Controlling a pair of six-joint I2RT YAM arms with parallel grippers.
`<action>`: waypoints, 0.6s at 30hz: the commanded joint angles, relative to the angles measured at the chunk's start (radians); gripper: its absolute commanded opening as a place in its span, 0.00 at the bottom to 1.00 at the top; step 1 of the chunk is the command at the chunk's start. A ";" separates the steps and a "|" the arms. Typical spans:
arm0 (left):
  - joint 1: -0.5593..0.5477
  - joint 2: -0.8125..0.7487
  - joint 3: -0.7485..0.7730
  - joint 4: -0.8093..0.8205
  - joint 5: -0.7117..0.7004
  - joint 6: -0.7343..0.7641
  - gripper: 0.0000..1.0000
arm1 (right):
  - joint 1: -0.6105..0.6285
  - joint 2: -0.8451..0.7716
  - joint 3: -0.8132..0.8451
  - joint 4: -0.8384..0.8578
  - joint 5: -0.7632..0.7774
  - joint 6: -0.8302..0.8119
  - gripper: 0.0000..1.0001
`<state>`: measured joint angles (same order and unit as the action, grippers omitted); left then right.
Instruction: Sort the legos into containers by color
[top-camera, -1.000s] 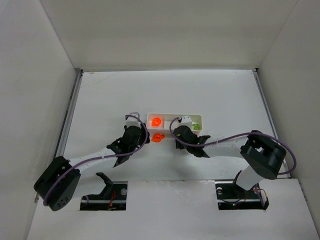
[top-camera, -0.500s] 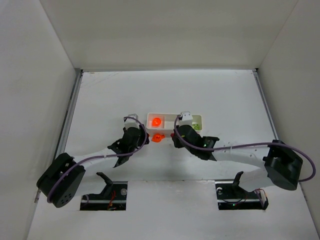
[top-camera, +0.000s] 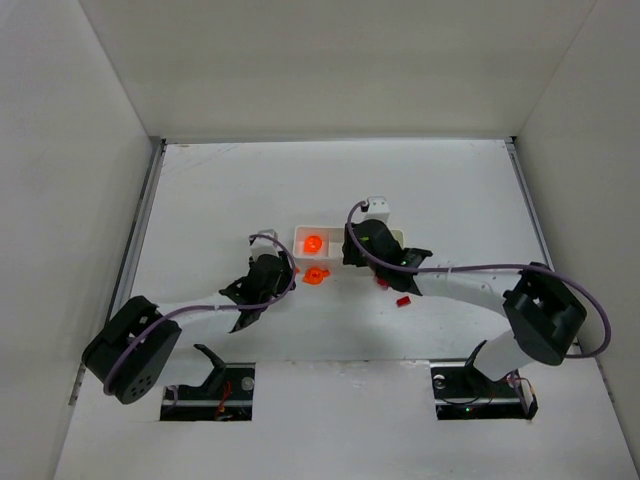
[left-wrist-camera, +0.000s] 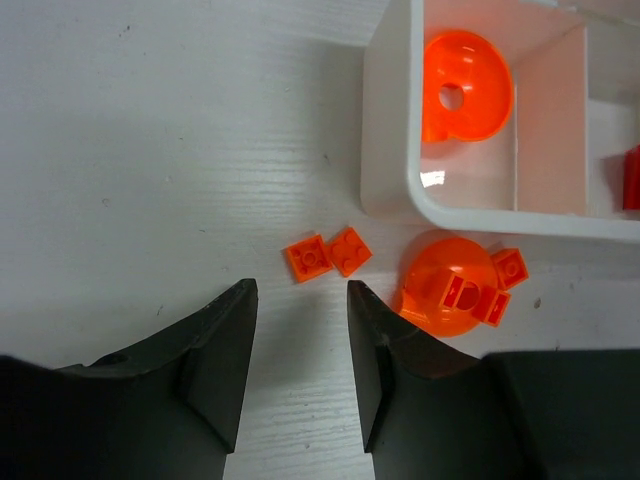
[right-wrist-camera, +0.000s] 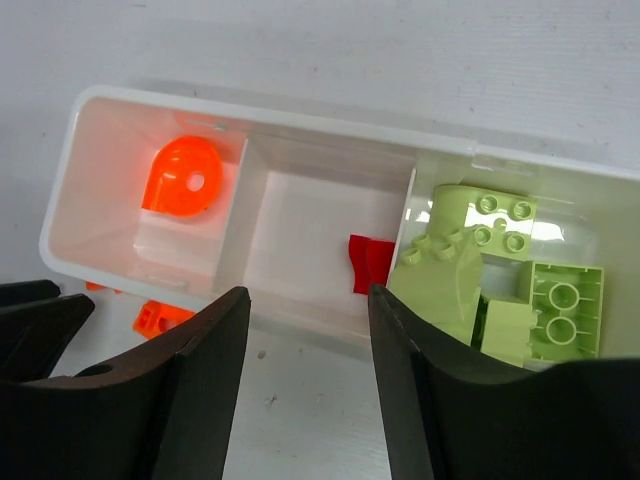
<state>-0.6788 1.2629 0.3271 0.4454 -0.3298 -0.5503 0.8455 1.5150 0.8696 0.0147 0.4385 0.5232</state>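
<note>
A red brick (top-camera: 403, 300) lies on the near side of the tray (left-wrist-camera: 388, 120). The left gripper (left-wrist-camera: 298, 300), jaws spread and empty, hovers at two orange bricks (left-wrist-camera: 327, 255) just before the tray's left end (an orange dome (left-wrist-camera: 450, 290) beside them). The right gripper (right-wrist-camera: 305, 300), jaws spread, hangs over the tray: orange piece (right-wrist-camera: 185, 178) left, red piece (right-wrist-camera: 372, 262) middle, green bricks (right-wrist-camera: 490, 270) right.

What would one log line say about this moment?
left gripper: open, by loose orange legos | right gripper: open, over tray | red lego: in middle compartment | sorting: unfinished
</note>
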 joint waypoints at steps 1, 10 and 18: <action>0.000 0.009 0.029 0.026 -0.009 0.010 0.38 | -0.001 -0.041 0.023 0.073 -0.003 -0.017 0.57; -0.032 -0.008 0.044 -0.030 -0.020 0.013 0.26 | 0.007 -0.144 -0.099 0.139 -0.024 0.003 0.57; -0.072 0.013 0.090 -0.077 -0.098 0.038 0.26 | 0.011 -0.194 -0.179 0.175 -0.046 0.029 0.57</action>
<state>-0.7399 1.2694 0.3595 0.3832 -0.3859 -0.5297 0.8467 1.3621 0.7033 0.1131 0.4091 0.5369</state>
